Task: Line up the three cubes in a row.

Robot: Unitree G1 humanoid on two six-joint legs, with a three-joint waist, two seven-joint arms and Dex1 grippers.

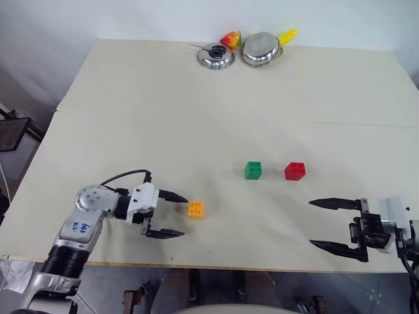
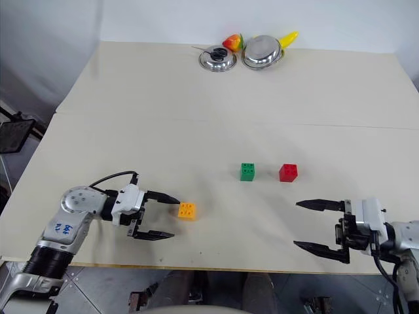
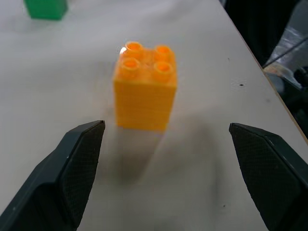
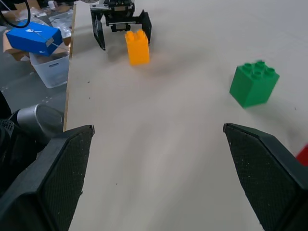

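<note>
Illegible blue handwritten marks on the left arm (image 1: pixel 80 228), no other text readable

Bare table (image 1: pixel 131 118) surrounds 3 cubes; bowls (image 1: pixel 260 50) sit well away.

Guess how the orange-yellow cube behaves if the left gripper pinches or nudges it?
The orange-yellow cube looks like rigid moulded plastic, so it probably won't deform. Flat sides suit the open left gripper. It stands taller than wide, so a high nudge may tip it; it likely slides, not rolls.

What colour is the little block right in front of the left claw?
Orange-yellow cube, clearest in the left wrist view.
</note>
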